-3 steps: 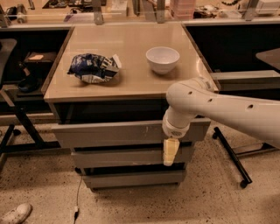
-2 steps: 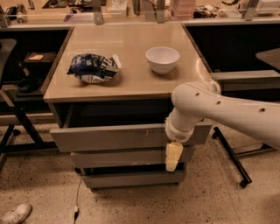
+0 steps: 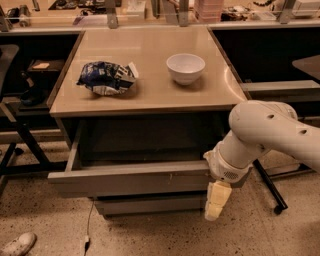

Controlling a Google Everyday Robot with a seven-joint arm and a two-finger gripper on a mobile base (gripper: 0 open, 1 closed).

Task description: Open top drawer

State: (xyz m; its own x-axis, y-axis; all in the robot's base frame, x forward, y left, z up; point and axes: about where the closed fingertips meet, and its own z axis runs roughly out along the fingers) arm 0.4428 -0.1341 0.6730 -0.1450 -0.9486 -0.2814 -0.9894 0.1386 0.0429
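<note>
The gripper point(image 3: 218, 201), pale yellow and blocky, hangs pointing down at the right end of the top drawer's front, below a ribbed white wrist. Whether it is open or closed cannot be told. The smooth, rounded white arm point(image 3: 267, 131) reaches in from the right.

The top drawer point(image 3: 127, 183), a wide flat grey panel without a handle, stands pulled out from the cabinet, its shadowed interior showing. A narrower grey drawer front point(image 3: 150, 204) sits below it.

On the smooth beige cabinet top point(image 3: 150, 97) rest a crumpled blue-and-white snack bag point(image 3: 106, 78) at left and a round white bowl point(image 3: 185, 68) at right, well apart.

The speckled floor point(image 3: 45, 215) holds a thin cable point(image 3: 88, 227) and a white shoe point(image 3: 17, 245). A cluttered counter point(image 3: 150, 12) runs behind.
</note>
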